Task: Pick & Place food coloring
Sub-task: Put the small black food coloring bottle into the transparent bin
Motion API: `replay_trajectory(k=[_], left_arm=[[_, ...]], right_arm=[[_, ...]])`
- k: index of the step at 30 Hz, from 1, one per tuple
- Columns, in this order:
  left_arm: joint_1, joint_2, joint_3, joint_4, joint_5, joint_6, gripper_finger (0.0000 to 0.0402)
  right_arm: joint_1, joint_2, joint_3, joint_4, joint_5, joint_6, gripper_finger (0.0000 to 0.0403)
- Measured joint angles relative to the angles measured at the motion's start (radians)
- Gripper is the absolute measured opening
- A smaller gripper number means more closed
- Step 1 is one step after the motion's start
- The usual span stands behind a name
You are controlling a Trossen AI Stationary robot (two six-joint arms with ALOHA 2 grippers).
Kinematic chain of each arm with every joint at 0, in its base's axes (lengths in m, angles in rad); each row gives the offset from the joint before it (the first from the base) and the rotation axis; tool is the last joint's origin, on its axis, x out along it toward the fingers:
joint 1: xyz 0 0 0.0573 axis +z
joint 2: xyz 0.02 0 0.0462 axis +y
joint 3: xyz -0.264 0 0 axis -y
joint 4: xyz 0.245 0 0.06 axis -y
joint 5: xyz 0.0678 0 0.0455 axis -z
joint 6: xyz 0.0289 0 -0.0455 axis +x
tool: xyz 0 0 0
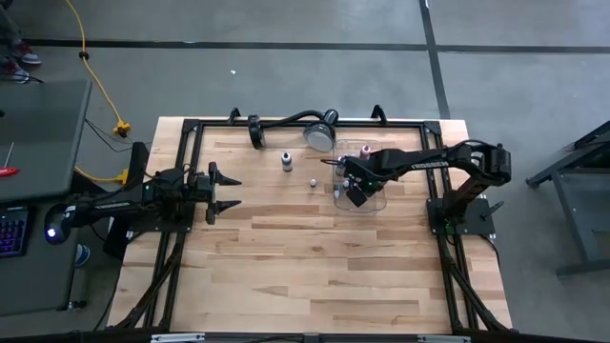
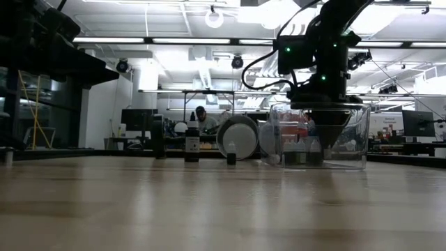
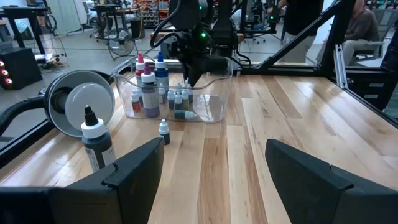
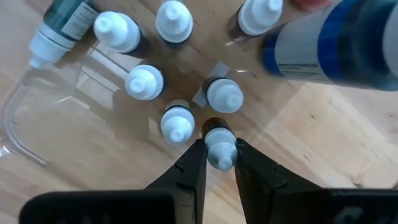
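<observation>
Right end effector (image 4: 221,163) clamps a bottle (image 4: 220,148) cap inside the tray (image 4: 18,118), seemingly; lift straight, clearing neighbours.

Robotics lab or workshop, open-plan. Wooden bench (image 1: 315,276) edged by black metal framing (image 1: 181,191), set on a grey concrete floor (image 1: 286,76) with dark taped lines. Yellow cable (image 1: 91,71) trails across the floor. Side desk with lit keyboard (image 1: 11,233). Low view: exposed ceiling ducts and strip lights (image 2: 139,40), monitors (image 2: 136,118), a seated person (image 2: 203,120) at distant workstations.
</observation>
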Motion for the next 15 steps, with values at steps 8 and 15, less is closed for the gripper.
replay_trajectory(k=[8, 15], left_arm=[[0.000, 0.000, 0.000, 0.000, 0.000, 0.000, 0.0278], [0.000, 0.000, 0.000, 0.000, 0.000, 0.000, 0.0278]], right_arm=[[-0.004, 0.000, 0.000, 0.000, 0.000, 0.000, 0.0085], [-0.004, 0.000, 0.001, 0.000, -0.004, -0.011, 0.0084]])
